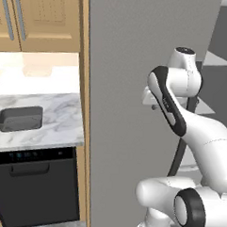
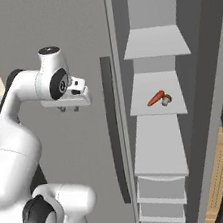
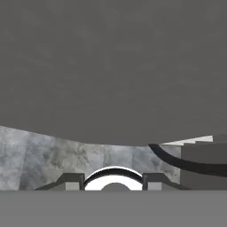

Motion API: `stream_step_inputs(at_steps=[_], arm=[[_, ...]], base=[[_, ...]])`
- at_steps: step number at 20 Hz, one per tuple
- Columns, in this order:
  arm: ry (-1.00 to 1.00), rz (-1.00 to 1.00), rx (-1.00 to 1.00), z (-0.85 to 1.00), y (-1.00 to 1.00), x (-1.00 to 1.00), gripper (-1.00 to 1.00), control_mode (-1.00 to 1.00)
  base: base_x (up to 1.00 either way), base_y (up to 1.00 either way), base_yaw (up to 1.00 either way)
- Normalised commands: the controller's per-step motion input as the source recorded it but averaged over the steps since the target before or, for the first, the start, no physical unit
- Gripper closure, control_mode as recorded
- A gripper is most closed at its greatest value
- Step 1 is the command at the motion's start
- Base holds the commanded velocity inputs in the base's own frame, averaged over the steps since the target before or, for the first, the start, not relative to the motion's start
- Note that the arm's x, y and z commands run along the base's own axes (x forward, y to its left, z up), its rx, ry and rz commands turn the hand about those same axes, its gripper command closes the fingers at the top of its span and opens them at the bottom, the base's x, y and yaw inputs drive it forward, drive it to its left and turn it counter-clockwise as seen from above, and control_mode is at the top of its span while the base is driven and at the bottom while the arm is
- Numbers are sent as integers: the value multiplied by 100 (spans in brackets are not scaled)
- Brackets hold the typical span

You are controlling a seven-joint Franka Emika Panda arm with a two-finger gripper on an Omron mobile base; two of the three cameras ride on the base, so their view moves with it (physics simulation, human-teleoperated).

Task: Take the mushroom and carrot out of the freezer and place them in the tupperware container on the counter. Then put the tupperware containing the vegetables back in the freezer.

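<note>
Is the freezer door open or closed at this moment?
Open. In the right base view the freezer shows its pale inner shelves, with the carrot and the mushroom lying on one shelf.

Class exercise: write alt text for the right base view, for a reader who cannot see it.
A carrot and a mushroom lie side by side on a pale shelf inside the open freezer. To their left, the white arm holds its gripper in front of the closed grey door beside the freezer's long dark handle, holding nothing.
</note>
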Motion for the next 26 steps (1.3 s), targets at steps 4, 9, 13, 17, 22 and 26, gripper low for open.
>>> stream_step_inputs(at_steps=[4, 9, 13, 17, 22, 26], arm=[[-3, 0, 0, 0, 0, -30, -100, -100], [-17, 0, 0, 2, 0, -76, -100, -100], [-25, -2, 0, 5, 0, -86, -100, -100], [-22, -4, 0, 2, 0, -77, -100, -100], [-13, -5, 0, 0, -1, -56, -100, -100], [-4, -4, 0, 0, -1, -27, -100, 100]], base=[[0, 0, 0], [0, 0, 0], [0, 0, 0], [0, 0, 0], [0, 0, 0], [-5, 0, -1]])
